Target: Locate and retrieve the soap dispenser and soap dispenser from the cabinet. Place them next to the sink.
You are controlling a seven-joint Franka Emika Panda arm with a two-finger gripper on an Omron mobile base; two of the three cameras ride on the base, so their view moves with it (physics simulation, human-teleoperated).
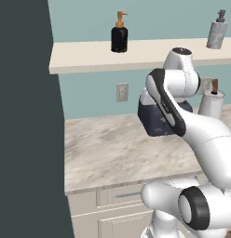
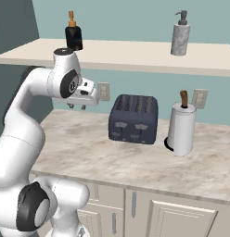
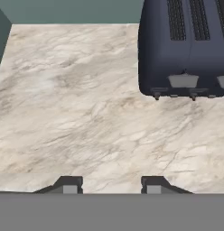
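Observation:
On the cabinet's long cream shelf (image 1: 89,58) (image 2: 130,55) stand both soap dispensers. The squat black one with an orange pump (image 1: 119,37) (image 2: 73,34) is toward the left, and the taller grey speckled one (image 1: 216,32) (image 2: 180,37) is toward the right. My gripper (image 2: 77,107) (image 3: 111,185) hangs below the shelf, under the black bottle, pointing down at the marbled counter (image 3: 77,113). It is open, with nothing between the fingertips. The sink is out of view.
A dark blue toaster (image 1: 154,123) (image 2: 134,119) (image 3: 186,45) stands on the counter just right of the hand. Further right is a white paper-towel roll (image 1: 211,104) (image 2: 182,127). A tall dark panel (image 1: 24,116) closes the counter's left end. Cream drawers (image 1: 122,197) sit below.

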